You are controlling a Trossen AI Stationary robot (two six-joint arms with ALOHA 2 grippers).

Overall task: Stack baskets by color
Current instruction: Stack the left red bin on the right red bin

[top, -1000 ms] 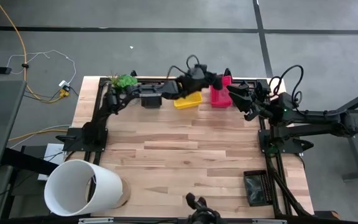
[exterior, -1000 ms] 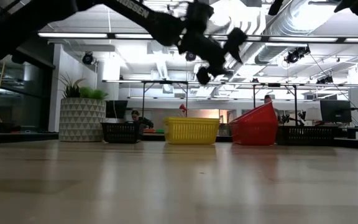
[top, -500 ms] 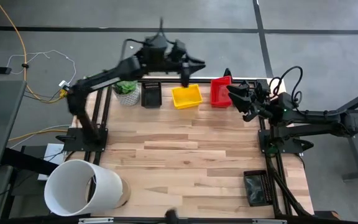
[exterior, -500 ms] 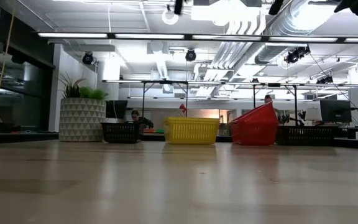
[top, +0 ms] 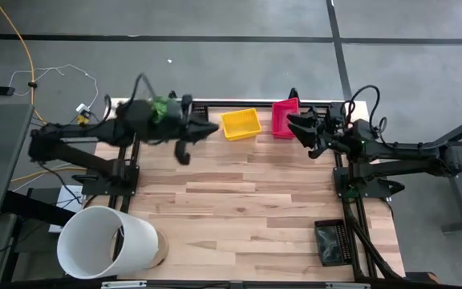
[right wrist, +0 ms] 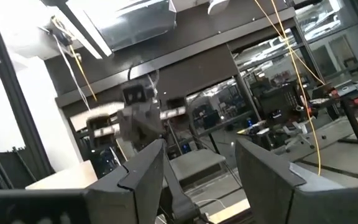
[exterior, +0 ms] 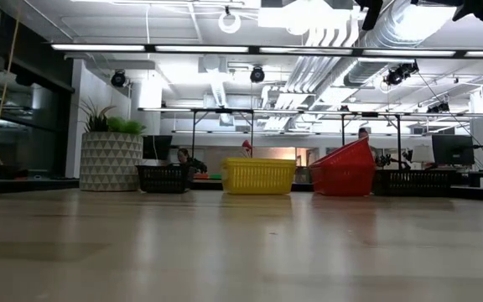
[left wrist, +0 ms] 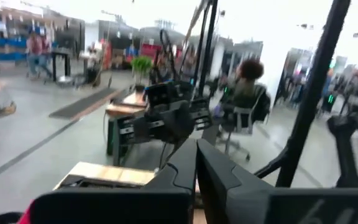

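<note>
1. High view: the left gripper [top: 201, 131] hangs over the far left part of the desk [top: 239, 209], its fingers clenched on nothing. A yellow basket [top: 241, 124] sits at the far edge near the middle, and a red basket [top: 285, 119] sits just beside it toward the far right corner, apart from it. The right gripper [top: 301, 127] hovers at the far right corner, close to the red basket, its fingers spread and not holding anything. A black basket [top: 331, 242] lies just inside the desk's right edge near the front corner. A green plant [top: 161, 107] shows at the far left corner, partly hidden by the left arm. A big white bucket [top: 107, 242] stands upright at the front left corner.

2. Low view: along the far edge stand a black basket [exterior: 163, 178], then the yellow basket [exterior: 258, 176], then the red basket [exterior: 343, 170], which looks like more than one nested, the top one tilted. Another black basket [exterior: 412, 181] stands further to the right. A white plant pot [exterior: 109, 159] stands at the left end of the row. No gripper reaches down into this view.

3. Left wrist view: the left fingers [left wrist: 185, 169] press together, with the right arm's gripper and the blurred room ahead of them.

4. Right wrist view: the right fingers [right wrist: 267, 167] stand apart, empty, and the left arm's blurred gripper [right wrist: 137, 118] shows in the gap beyond.
</note>
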